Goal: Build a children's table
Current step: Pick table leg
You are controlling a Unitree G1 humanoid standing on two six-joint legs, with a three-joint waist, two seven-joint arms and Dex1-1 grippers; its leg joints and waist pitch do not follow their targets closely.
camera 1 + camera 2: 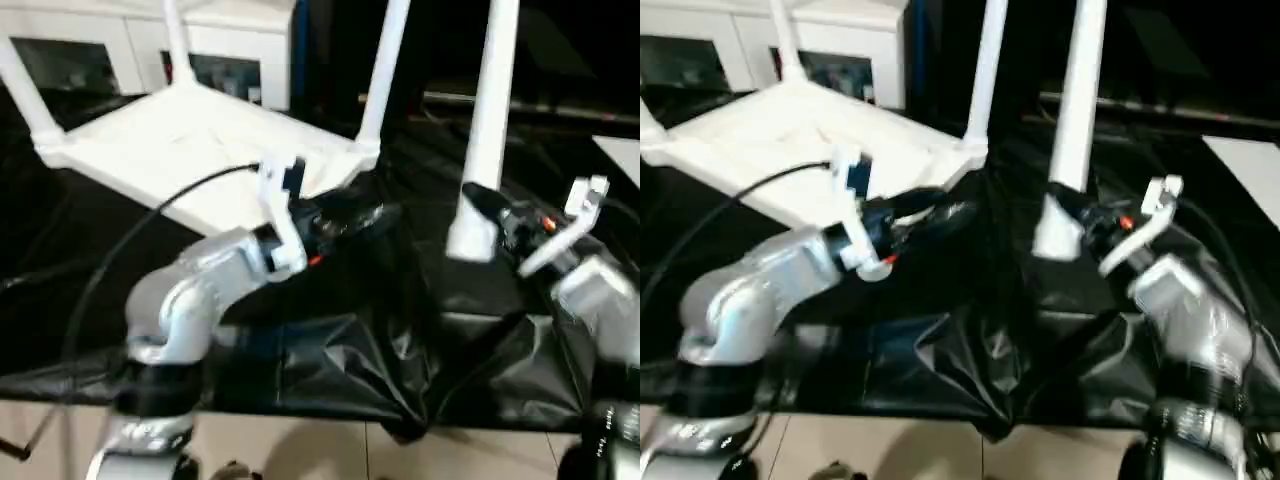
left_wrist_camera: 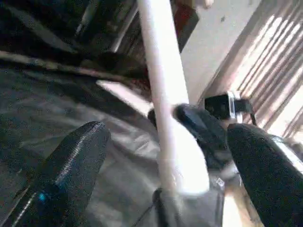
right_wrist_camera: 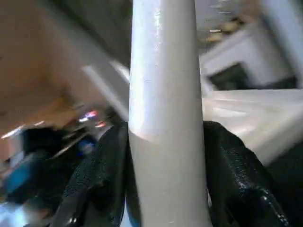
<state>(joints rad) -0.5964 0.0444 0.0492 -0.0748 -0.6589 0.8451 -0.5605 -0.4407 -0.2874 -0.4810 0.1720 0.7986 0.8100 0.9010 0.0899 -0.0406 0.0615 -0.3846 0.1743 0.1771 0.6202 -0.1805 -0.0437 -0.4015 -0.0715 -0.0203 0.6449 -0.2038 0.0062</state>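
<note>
3 long white tubular legs [image 1: 385, 70] stand in the upturned white plastic rectangular tabletop [image 1: 190, 140]; the right gripper [image 1: 485, 215] clamps leg 4 [image 1: 487, 120], unfitted; the left gripper [image 2: 165, 156] gapes empty.

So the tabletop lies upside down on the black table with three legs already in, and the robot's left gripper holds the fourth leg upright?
Nearly. It is the right gripper that is shut on the fourth leg, as the right wrist view shows. The left gripper is open beside it. The tabletop does lie upside down on the black table with three legs standing in it.
</note>
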